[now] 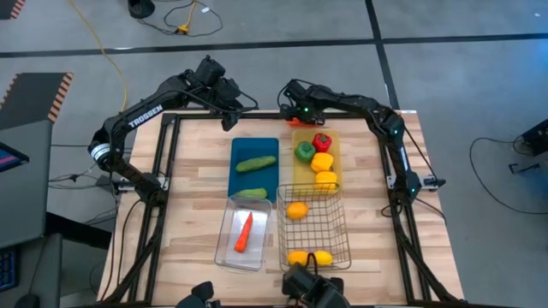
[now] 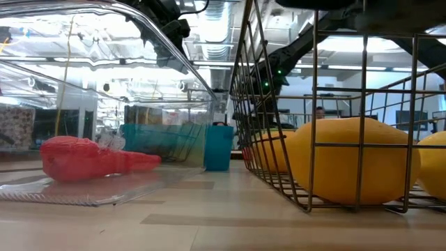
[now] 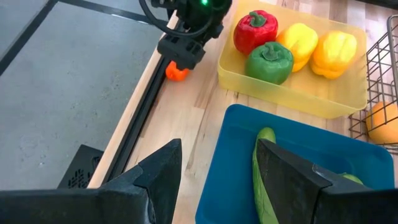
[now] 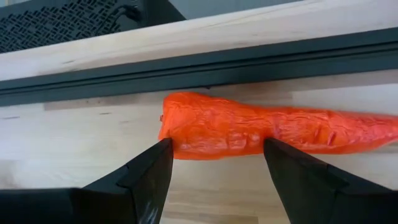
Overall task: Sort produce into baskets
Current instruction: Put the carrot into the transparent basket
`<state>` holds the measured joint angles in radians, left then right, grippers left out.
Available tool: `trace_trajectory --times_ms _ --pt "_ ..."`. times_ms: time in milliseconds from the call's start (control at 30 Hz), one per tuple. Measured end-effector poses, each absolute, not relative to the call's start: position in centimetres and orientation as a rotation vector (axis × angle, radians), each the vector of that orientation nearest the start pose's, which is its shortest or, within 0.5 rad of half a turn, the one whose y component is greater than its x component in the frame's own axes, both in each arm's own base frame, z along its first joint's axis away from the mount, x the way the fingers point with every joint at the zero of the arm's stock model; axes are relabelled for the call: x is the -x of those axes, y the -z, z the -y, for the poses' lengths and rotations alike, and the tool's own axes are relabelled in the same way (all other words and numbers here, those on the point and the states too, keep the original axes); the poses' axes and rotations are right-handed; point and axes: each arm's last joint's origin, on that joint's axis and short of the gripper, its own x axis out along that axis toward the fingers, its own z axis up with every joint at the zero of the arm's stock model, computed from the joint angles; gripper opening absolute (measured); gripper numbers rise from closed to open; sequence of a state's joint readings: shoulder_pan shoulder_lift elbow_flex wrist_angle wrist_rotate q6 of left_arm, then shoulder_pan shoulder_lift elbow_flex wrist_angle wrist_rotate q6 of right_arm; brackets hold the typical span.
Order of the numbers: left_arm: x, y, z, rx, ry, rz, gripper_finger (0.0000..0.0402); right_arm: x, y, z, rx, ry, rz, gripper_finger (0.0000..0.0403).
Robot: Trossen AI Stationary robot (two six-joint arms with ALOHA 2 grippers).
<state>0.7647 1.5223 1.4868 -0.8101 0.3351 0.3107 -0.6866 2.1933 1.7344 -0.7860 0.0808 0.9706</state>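
Note:
An orange carrot (image 4: 261, 132) lies on the wood by the table's far rail, beside the yellow tray's far end; it also shows in the left wrist view (image 3: 176, 73). My right gripper (image 4: 217, 152) (image 1: 295, 115) is open just over the carrot's thick end, pointing down; I cannot tell whether its fingers touch the carrot. My left gripper (image 3: 217, 149) (image 1: 233, 120) is open and empty over the far left corner of the blue tray (image 1: 243, 176). Two green cucumbers (image 1: 255, 162) lie in that tray.
The yellow tray (image 1: 301, 175) holds red (image 1: 322, 141), green and two yellow peppers. The clear bin (image 1: 224, 244) holds a carrot (image 1: 244, 231). The wire basket (image 1: 338, 231) holds an orange (image 1: 297, 210) and yellow fruits (image 1: 310, 257). The black frame rail (image 4: 205, 62) runs just beyond the loose carrot.

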Motion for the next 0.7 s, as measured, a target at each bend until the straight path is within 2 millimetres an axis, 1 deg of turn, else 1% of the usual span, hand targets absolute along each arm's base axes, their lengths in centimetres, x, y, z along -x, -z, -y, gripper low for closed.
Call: trace_trajectory --times_ms 333,467,567,700 --pt "-23.5 -34.7 -21.3 0.152 -0.284 -0.774 0.0194 -32.8 -16.9 29.6 -1.226 1.283 -0.905 0.0286" --pt "-23.5 -34.7 -21.3 0.152 -0.284 -0.774 0.0194 -31.8 -16.0 29.8 -1.244 1.312 -0.988 0.0286" --pt "-23.5 -34.7 -21.3 0.152 -0.284 -0.774 0.0194 -31.3 -16.4 30.0 -1.238 1.314 -1.003 0.0286" --pt "-23.5 -34.7 -21.3 0.152 -0.284 -0.775 0.0194 -31.0 -16.3 30.2 -1.236 1.315 -1.015 0.0286"
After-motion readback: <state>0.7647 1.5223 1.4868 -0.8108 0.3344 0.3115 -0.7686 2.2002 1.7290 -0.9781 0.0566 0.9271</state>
